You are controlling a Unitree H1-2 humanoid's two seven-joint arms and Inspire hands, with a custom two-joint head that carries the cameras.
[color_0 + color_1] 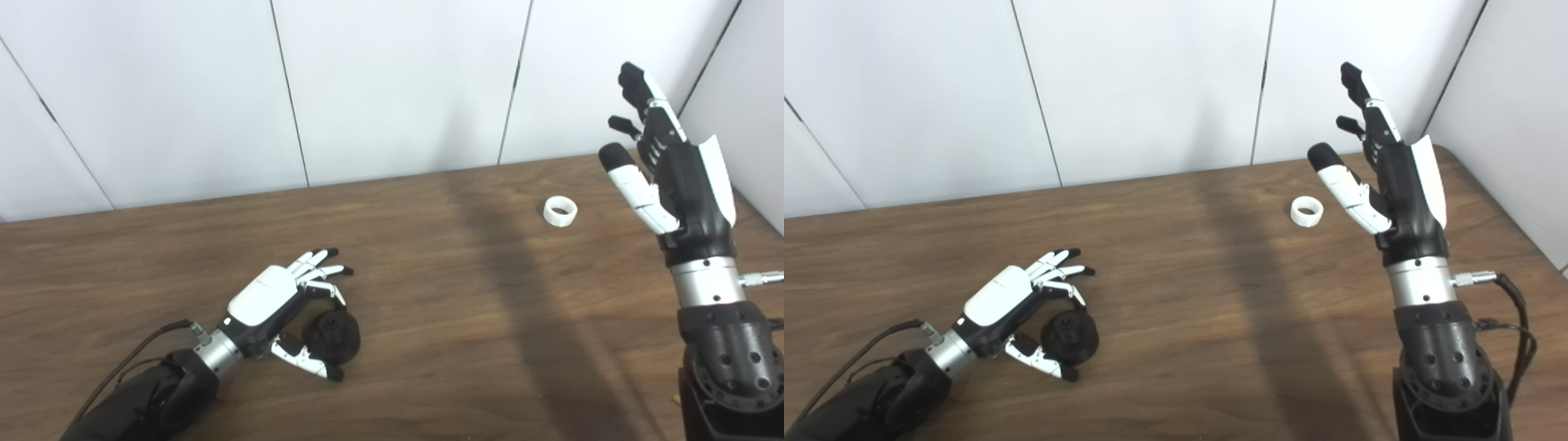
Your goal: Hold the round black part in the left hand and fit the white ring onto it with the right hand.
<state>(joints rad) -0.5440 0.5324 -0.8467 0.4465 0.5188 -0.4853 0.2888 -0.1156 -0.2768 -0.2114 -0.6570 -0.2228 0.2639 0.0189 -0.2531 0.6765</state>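
Note:
The round black part (334, 335) lies flat on the wooden table (429, 294) at the front left. My left hand (275, 300) rests low beside it, open. Its fingers (321, 269) arch over the part's far side and the thumb reaches along its near side. I cannot tell whether they touch it. The white ring (560, 211) sits on the table at the back right, apart from everything. My right hand (674, 177) is raised well above the table to the right of the ring, open, with its fingers pointing upward and nothing in it.
White wall panels (398, 86) stand along the table's far edge, and another wall closes in on the right. The table's right corner (1451, 153) is rounded. A cable (1513, 318) hangs off the right wrist.

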